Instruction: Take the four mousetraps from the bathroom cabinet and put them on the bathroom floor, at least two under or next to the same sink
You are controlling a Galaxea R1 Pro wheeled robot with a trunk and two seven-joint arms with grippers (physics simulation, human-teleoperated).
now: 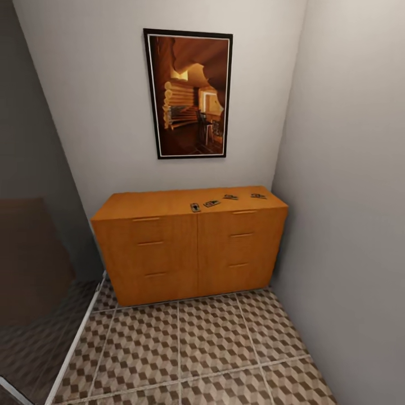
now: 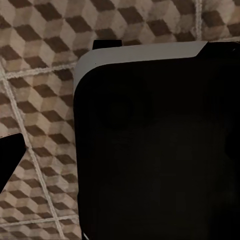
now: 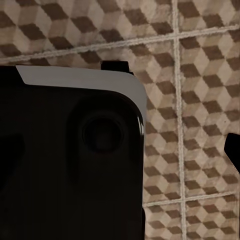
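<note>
1. Four mousetraps lie in a loose row on the top of the cabinet [image 1: 191, 247], toward its right half and near the front edge: the first mousetrap [image 1: 195, 207], the second mousetrap [image 1: 212, 203], the third mousetrap [image 1: 230, 197] and the fourth mousetrap [image 1: 258, 196]. They are close to one another but apart, each turned at its own angle.
2. The cabinet is low, wide and orange-brown, with two columns of three drawers and slim handles. It stands against the pale back wall [image 1: 101, 112], its right end close to the right-hand wall [image 1: 349, 197].
3. A framed picture [image 1: 188, 93] in a dark frame hangs on the back wall above the cabinet, showing a warm brown interior.
4. The bathroom floor [image 1: 214, 349] in front of the cabinet is laid in large square tiles with a brown, beige and white cube pattern and pale grout lines.
5. At the left of the head view a glass panel [image 1: 34, 270] with a pale lower rail shades the tiles behind it darker.
6. In both wrist views a large black rounded body with a pale grey edge [image 2: 150, 55], part of the robot, fills most of the picture over the same cube-patterned tiles.
7. The fingers of the grippers cannot be made out, so whether either one is spread or pressed together cannot be told.
</note>
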